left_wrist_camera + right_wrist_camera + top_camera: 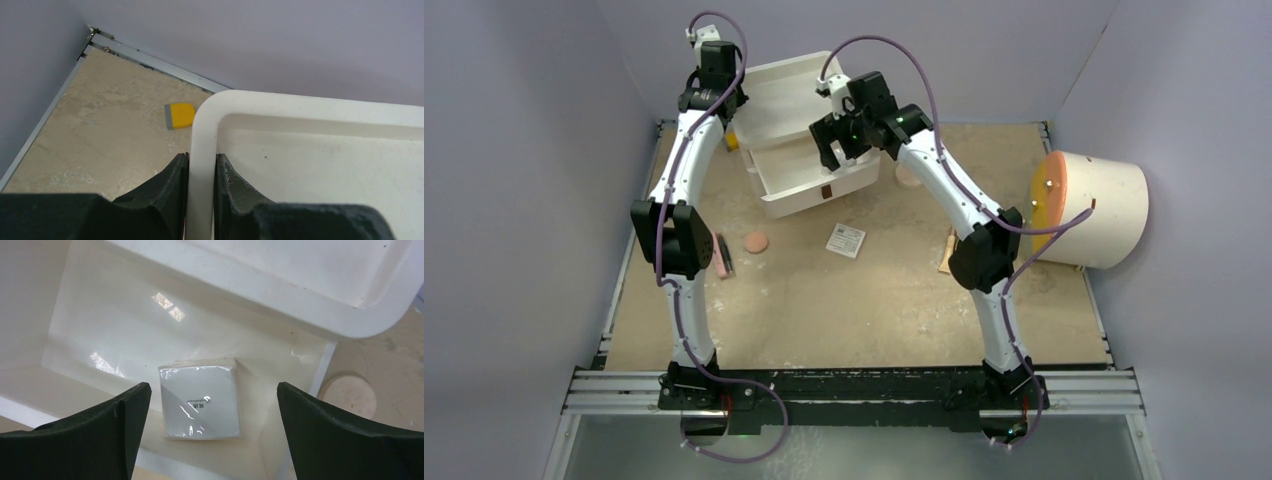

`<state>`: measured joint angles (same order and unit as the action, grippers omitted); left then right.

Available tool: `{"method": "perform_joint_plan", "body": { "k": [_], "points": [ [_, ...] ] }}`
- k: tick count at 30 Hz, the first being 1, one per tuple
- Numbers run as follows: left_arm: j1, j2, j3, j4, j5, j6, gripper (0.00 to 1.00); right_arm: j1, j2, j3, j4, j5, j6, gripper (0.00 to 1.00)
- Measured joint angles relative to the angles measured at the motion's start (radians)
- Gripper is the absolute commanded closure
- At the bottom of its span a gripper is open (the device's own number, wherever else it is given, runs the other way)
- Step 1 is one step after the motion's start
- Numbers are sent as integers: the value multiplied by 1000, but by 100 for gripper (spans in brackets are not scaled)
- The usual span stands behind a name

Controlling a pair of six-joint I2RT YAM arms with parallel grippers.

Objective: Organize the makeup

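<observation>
Left claw (201,161) is clamped on the rim of the white lid (320,150), one finger inside and one outside, holding the case (809,200) open. Right claw (212,387) hangs wide open and empty over the tray half, right above a square packet (200,401) lying flat on the case floor. The rest of the makeup is out on the table (824,310). The stick (722,255) and a near disc (755,242) sit by the left arm, the patterned box (845,240) is mid-table, and the tube (947,252) is half hidden by the right elbow. A far disc (348,395) lies just outside the case wall. Handling guess: it all looks small, light and rigid, so weight is no issue, but grip is. The discs are low and flat, so the claw would have to straddle one and pinch across the rim with fingertips nearly on the table, and a smooth edge could squirt out. The stick is thin and probably rolls, so it's best grabbed across its middle. The patterned box has flat sides and looks easiest, pinched on two opposite faces. The packet's wrap looks glossy and slippery, but it's already in. With the left arm busy on the lid, the right arm likely does all the picking.
</observation>
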<state>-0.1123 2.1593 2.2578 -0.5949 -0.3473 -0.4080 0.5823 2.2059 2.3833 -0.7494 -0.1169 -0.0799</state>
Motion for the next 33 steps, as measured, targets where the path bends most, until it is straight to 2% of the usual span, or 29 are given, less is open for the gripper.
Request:
{"method": "perform_joint_plan", "body": {
  "k": [3, 4, 8, 13, 17, 20, 24, 28, 33],
  "points": [
    [0, 0, 0, 0, -1, 0, 100, 2, -21, -19, 30, 43, 1, 1],
    [0, 0, 0, 0, -1, 0, 100, 3, -54, -70, 68, 65, 1, 1],
    [0, 0, 0, 0, -1, 3, 100, 6, -272, -301, 161, 167, 1, 1],
    [0, 1, 2, -2, -2, 4, 100, 13, -541, -485, 271, 282, 48, 1],
    [0, 2, 5, -5, -1, 4, 100, 86, -660, -650, 353, 388, 113, 1],
    [0, 3, 6, -5, -2, 6, 100, 225, -652, -772, 389, 495, 153, 1],
    [0, 3, 6, -5, -2, 8, 100, 379, -550, -941, 392, 563, 292, 1],
    [0, 3, 6, -5, -3, 8, 100, 388, -457, -1046, 351, 605, 463, 1],
    [0, 2, 4, -4, -3, 8, 100, 361, -453, -1071, 383, 701, 650, 1]
  ]
}}
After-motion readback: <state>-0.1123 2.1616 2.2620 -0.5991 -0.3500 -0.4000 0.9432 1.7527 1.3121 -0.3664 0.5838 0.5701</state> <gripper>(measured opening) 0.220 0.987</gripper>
